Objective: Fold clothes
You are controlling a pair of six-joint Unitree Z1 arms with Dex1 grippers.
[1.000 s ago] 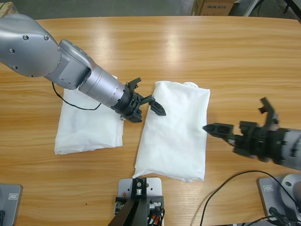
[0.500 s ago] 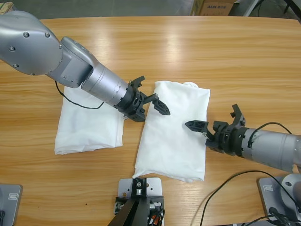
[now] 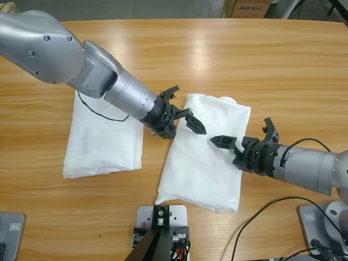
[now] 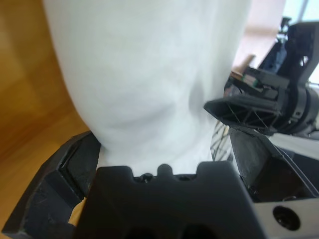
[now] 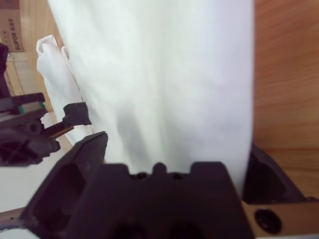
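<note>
**Two shirts on table; both grippers spread wide at the middle one**

Surroundings and obstructions: the left shirt [image 3: 103, 144] lies folded flat, well apart from the right gripper. The left arm [image 3: 98, 76] crosses above its upper right corner, and a thin black cable [image 3: 97, 113] from that arm loops over the cloth. The middle shirt [image 3: 205, 157] lies as a long folded panel, slightly slanted, with its collar end toward the far side of the table [image 3: 255, 60]. A narrow strip of bare wood separates the two shirts.

Tool state: the left gripper [image 3: 186, 110] sits at the middle shirt's upper left corner, jaws wide apart and clamping nothing. Its wrist view shows white cloth running between them. The right gripper [image 3: 240, 131] sits at the shirt's right edge, jaws likewise spread and not closed on anything (one jaw lies over the cloth, the other over bare wood). The two grippers face each other across the shirt, near but apart.

Surface and room: light wood, glossy. A carton [image 3: 247, 7] shows beyond the far edge.

Clearance: wide bare wood lies beyond and to the right of the shirts. The middle shirt's lower edge is near the table's front edge.
</note>
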